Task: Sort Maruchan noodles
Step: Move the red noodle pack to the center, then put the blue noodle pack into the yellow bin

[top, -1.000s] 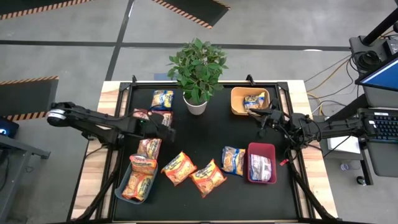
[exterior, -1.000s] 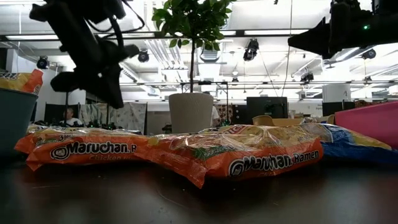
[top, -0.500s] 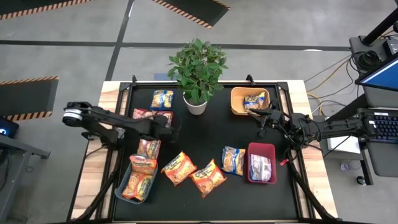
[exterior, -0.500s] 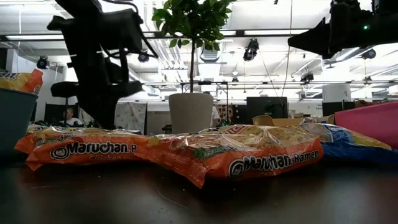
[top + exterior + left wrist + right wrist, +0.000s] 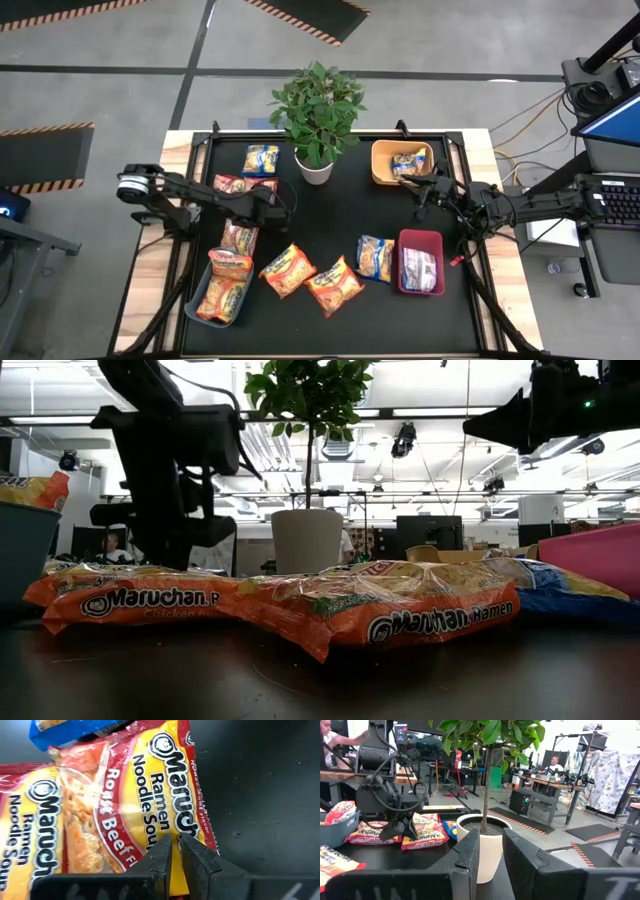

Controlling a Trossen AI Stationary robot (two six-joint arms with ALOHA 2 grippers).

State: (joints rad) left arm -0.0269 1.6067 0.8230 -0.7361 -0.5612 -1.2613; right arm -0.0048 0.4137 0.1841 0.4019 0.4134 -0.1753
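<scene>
**Left end effector low over a Roast Beef packet**

A red-and-yellow Maruchan Roast Beef packet (image 5: 150, 805) lies flat on the black bench (image 5: 340, 215), near the white plant pot (image 5: 313, 170). The left end effector (image 5: 175, 851) points steeply down over the packet's edge, fingers nearly shut and gripping nothing, its arm reaching in from the bench's left side. Orange packets (image 5: 310, 278) lie toward the front; others fill the grey-blue bin (image 5: 192, 306). The right end effector (image 5: 424, 190) waits beside the orange bin (image 5: 380, 165), jaws slightly parted and empty.
</scene>
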